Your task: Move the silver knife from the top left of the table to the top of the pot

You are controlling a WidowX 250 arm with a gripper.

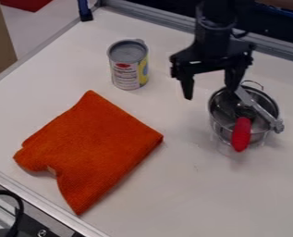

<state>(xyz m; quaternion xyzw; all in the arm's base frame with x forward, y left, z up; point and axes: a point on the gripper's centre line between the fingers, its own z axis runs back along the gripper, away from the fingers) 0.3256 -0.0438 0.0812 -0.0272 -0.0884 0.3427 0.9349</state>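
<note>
The pincer (pixel 210 91) hangs wide open, gripping nothing; one finger beside the silver knife (pixel 257 108) could snag it; a careless lift might then tip it off the metal pot (pixel 221 132). Its slanted perch adds risk.

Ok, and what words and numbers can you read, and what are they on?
Label on the can: dark lines of print and a red oval mark, too small to read.
Orange cloth, pot, silver knife: no lettering that I can make out.
So there is nothing I can quote for you.
</note>
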